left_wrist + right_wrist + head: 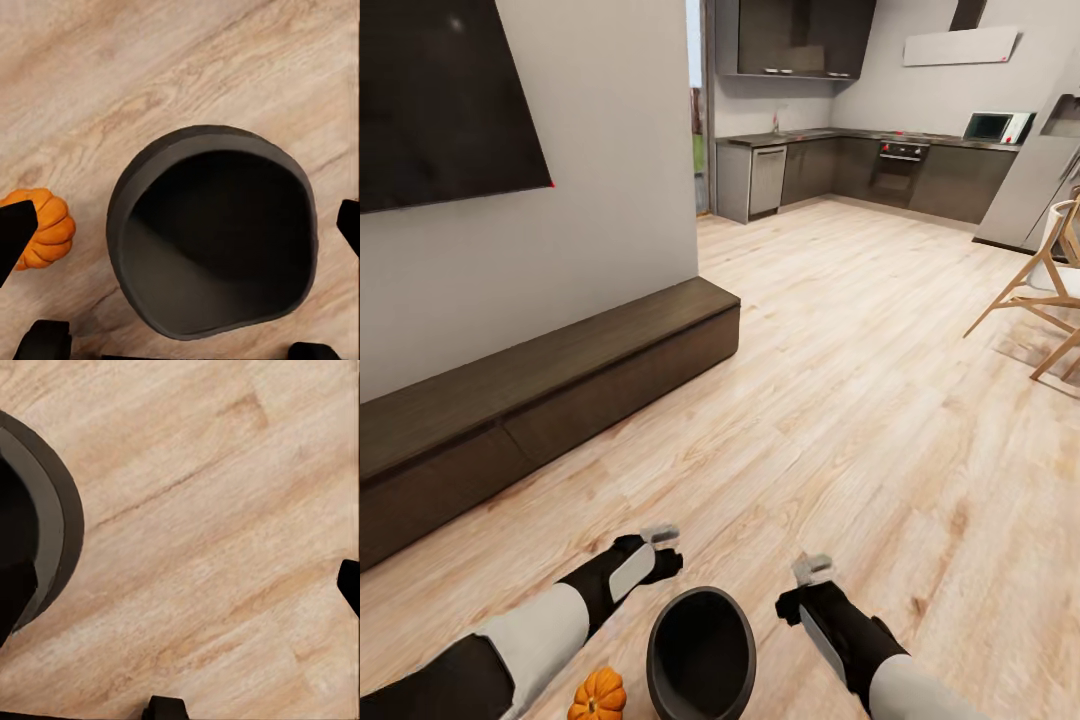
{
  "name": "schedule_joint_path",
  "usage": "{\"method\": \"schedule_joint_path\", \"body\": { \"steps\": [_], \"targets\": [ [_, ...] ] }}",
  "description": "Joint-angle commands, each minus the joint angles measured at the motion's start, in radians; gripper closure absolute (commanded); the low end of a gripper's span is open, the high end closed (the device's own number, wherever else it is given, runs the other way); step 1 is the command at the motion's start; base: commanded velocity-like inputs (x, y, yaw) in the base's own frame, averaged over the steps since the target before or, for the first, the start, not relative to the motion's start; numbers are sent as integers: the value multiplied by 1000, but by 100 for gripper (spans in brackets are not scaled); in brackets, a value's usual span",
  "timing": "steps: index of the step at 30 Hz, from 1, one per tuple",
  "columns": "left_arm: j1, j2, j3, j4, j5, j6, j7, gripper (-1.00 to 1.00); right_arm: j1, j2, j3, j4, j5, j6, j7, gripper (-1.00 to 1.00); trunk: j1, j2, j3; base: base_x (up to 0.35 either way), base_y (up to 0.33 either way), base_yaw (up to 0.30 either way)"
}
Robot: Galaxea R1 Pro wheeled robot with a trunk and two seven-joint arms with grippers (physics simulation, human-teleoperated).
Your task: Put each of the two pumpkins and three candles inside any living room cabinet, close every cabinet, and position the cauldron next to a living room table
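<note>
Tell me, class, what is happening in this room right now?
A two-armed robot stands on the wood floor with both arms lowered. A dark cauldron sits on the floor between its left hand and right hand; neither hand holds anything, and both look open. A small orange pumpkin lies beside the cauldron, near the left arm. The long dark cabinet along the wall has all its fronts shut.

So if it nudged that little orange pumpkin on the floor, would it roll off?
Probably somewhat: the pumpkin is round and sits loose on smooth wood floor. Its ribs may slow it. It looks rigid, so likely firm to grip.
</note>
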Motion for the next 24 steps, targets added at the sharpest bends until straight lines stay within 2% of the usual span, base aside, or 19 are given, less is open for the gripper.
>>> {"method": "schedule_joint_path", "body": {
  "steps": [1,4,6,7,9,11,13,14,15,17,18,22,23,24],
  "targets": [
    [-9,0,15,-10,1,5,9,-100,-11,4,-1,-2,-1,9,-6,-100,0,0,0,0,0,0],
    [-46,5,96,-49,0,17,42,-100,-70,14,-3,-1,-4,33,-23,-100,0,0,0,0,0,0],
    [-58,6,124,-57,-3,20,48,-100,-99,19,-4,11,-7,38,-24,-100,0,0,0,0,0,0],
    [-65,6,139,-61,-6,23,51,-100,-135,31,-5,30,-23,44,-24,-100,0,0,0,0,0,0],
    [-78,6,147,-63,-8,42,55,-100,-185,58,-5,73,-67,67,-27,-100,0,0,0,0,0,0],
    [-87,7,150,-65,-9,93,61,-100,-237,77,-5,132,-119,98,-27,-100,0,0,0,0,0,0],
    [-90,12,150,-67,-11,147,64,-100,-270,86,-5,180,-165,114,-28,-100,0,0,0,0,0,0],
    [-91,14,151,-68,-11,156,65,-100,-275,87,-5,188,-174,116,-28,-100,0,0,0,0,0,0],
    [-92,29,151,-98,-11,181,65,-100,-288,88,-5,209,-197,120,-27,-100,0,0,0,0,0,0],
    [-92,42,153,-148,-10,190,65,-100,-292,86,-4,216,-204,121,-25,-100,0,0,0,0,0,0],
    [-92,75,156,-178,-9,195,65,-100,-294,87,-4,216,-206,120,-24,-100,0,0,0,0,0,0],
    [-91,90,157,-197,-7,215,65,-100,-294,89,-3,213,-207,121,-21,-100,12,-21,-10,0,0,0],
    [-91,88,156,-198,-6,240,65,-100,-294,88,-2,211,-206,122,-18,-100,15,-28,-13,0,0,0],
    [-91,80,156,-196,-5,338,65,-100,-294,87,-1,210,-206,126,-15,-100,19,-35,-16,0,0,0]
  ]
}}
